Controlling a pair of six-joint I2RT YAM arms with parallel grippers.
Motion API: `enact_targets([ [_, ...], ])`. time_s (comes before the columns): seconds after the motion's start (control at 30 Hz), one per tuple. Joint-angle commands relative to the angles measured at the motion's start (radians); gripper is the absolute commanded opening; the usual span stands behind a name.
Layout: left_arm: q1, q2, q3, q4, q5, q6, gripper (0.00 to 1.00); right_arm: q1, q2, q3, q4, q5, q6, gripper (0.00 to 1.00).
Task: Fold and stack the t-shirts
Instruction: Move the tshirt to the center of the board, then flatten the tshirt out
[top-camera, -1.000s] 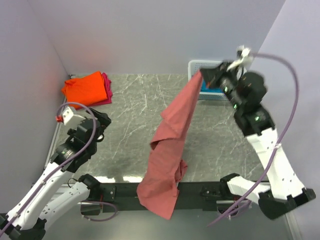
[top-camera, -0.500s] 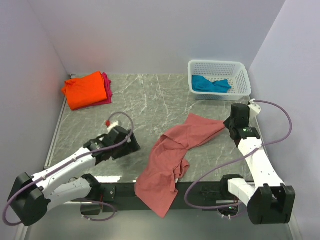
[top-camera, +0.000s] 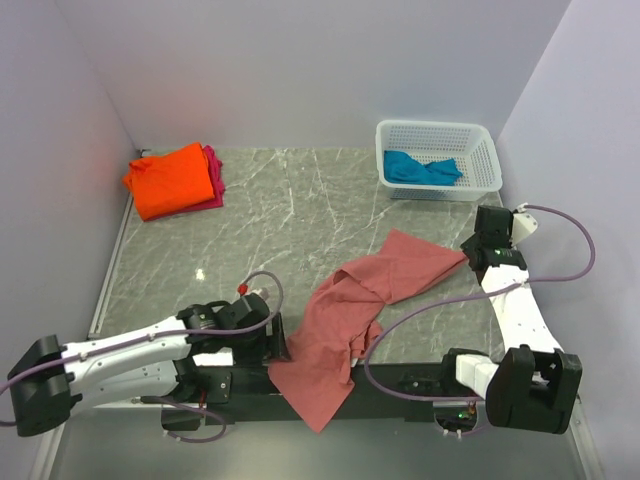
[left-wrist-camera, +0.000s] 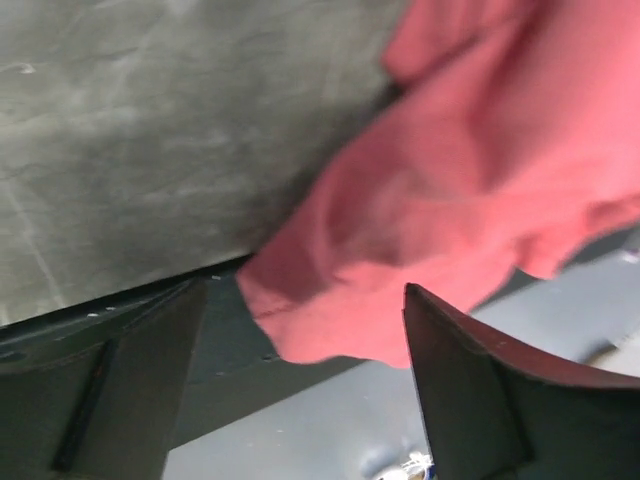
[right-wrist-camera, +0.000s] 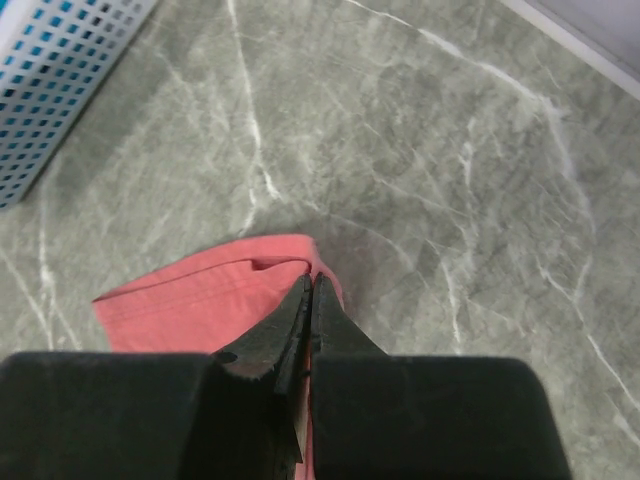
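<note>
Salmon-pink t-shirt (top-camera: 345, 320): lowered from mid-air onto counter (top-camera: 300, 220); spreading next. Right end effector (right-wrist-camera: 308, 285) clamped on corner, left end effector (left-wrist-camera: 302, 290) wide.

arms (top-camera: 130, 350): white shells, black joints | cables (top-camera: 590, 252): purple | tool fingers (left-wrist-camera: 470, 400): black, wedge-shaped

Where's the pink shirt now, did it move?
Yes. The pink shirt dropped away from the white basket, toward the near edge of the table, and now lies on it.
</note>
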Motion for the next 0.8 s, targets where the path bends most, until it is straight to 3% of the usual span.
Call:
enact_targets([
  [0.0,-0.012,0.089,0.039,-0.005,-0.01,0.004,0.84,-0.007,-0.04,0.033,0.048,-0.019,-0.005,0.0],
  [0.1,-0.031,0.161,0.08,-0.001,-0.01,0.03,0.4,-0.007,-0.062,0.026,0.054,-0.027,-0.01,0.0],
  [0.13,-0.043,0.169,0.091,0.004,-0.01,0.032,0.07,-0.007,-0.069,0.028,0.051,-0.029,-0.01,0.0],
  [0.17,-0.063,0.172,0.108,0.007,-0.02,0.029,0.01,-0.007,-0.073,0.029,0.047,-0.029,-0.01,0.0],
  [0.27,-0.075,0.138,0.151,-0.011,-0.047,0.024,0.01,-0.007,-0.096,0.033,0.038,-0.033,-0.016,0.0],
  [0.33,-0.075,0.085,0.244,-0.082,-0.192,0.016,0.01,-0.009,-0.131,0.04,0.037,-0.045,-0.027,0.0],
  [0.43,-0.072,0.046,0.393,-0.304,-0.601,-0.029,0.01,-0.007,-0.198,0.072,0.034,-0.075,-0.044,0.0],
  [0.53,-0.038,0.036,0.56,-0.401,-0.92,-0.056,0.01,-0.007,-0.253,0.146,0.027,-0.098,-0.053,0.0],
  [0.6,0.05,0.031,0.638,-0.339,-1.012,-0.002,0.01,-0.007,-0.266,0.232,0.008,-0.085,-0.062,0.0],
  [0.63,0.151,0.031,0.663,-0.29,-1.026,0.107,0.01,-0.007,-0.269,0.264,0.001,-0.078,-0.068,0.0],
  [0.7,0.269,0.029,0.718,-0.155,-0.966,0.255,0.01,-0.009,-0.258,0.375,-0.028,-0.061,-0.08,0.0],
  [0.73,0.389,0.031,0.755,-0.04,-0.936,0.372,0.01,-0.01,-0.24,0.413,-0.044,-0.047,-0.085,0.0],
  [0.77,0.513,0.055,0.851,-0.038,-0.846,0.38,0.01,-0.018,-0.2,0.524,-0.062,-0.039,-0.102,0.0],
])
